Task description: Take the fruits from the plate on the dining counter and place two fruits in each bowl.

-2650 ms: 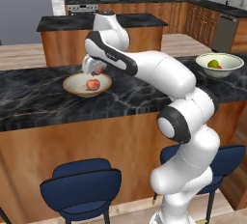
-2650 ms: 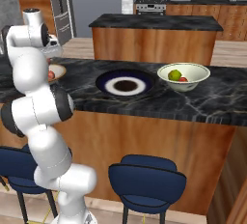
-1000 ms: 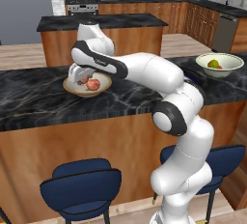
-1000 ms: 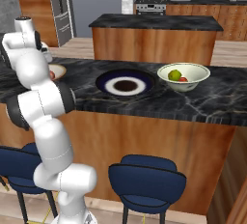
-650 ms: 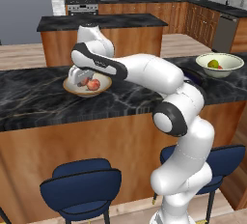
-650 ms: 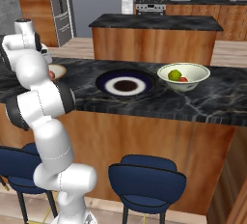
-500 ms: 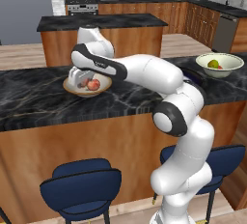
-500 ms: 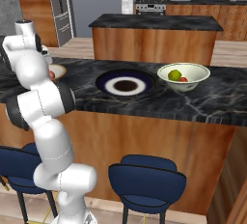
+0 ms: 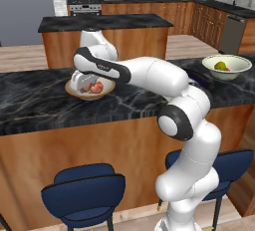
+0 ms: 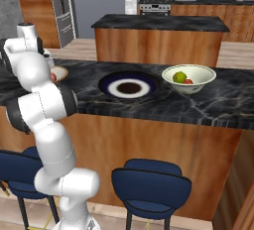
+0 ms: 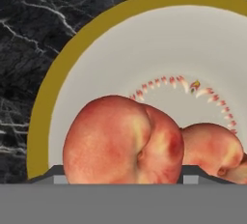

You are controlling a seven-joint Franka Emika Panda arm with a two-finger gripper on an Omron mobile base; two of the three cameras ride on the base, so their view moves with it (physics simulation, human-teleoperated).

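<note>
Two pinkish-red fruits (image 11: 123,141) in tan bowl (image 11: 43,97), directly under gripper (image 9: 85,84)

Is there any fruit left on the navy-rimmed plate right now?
No, the plate shows only its bare dark centre and white ring.

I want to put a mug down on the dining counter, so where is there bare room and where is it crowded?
Bare marble lies between the plate and the tan bowl, and along the front edge of the counter left of that bowl. The plate itself holds nothing. It is crowded at the tan bowl, where the gripper sits over two fruits. The pale bowl also holds fruit.
</note>
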